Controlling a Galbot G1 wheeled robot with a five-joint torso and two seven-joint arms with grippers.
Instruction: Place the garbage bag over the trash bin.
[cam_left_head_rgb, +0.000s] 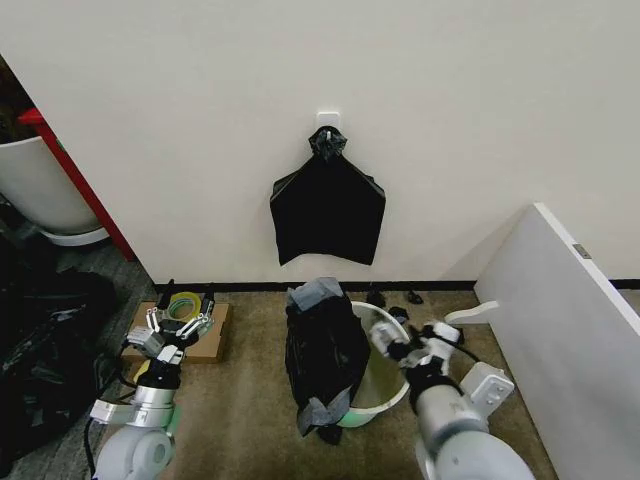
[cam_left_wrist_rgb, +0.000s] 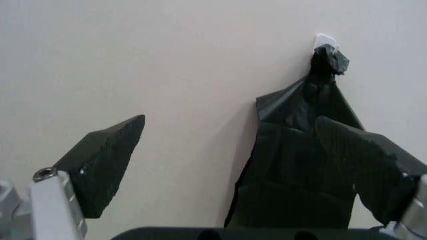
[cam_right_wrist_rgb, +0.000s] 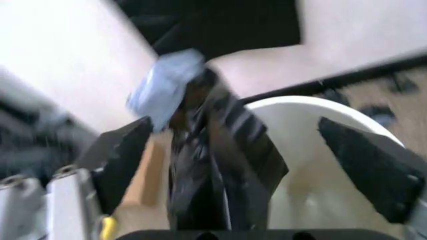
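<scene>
No legible text, label, brand, number or sign is found in any of the three views. The surfaces that could bear marking carry nothing readable: the round white plastic trash bin (cam_left_head_rgb: 385, 372), the thin glossy black garbage bag (cam_left_head_rgb: 325, 350) draped at its rim, the flat black pentagon-shaped bag bundle (cam_left_head_rgb: 327, 210) hanging on the wall, the small white wall hook (cam_left_head_rgb: 329, 119) above it, the flat brown cardboard piece (cam_left_head_rgb: 205, 343) on the floor and the roll of tape (cam_left_head_rgb: 183, 305) lying on it. The white panel (cam_left_head_rgb: 565, 300) at the robot's right is likewise unmarked
</scene>
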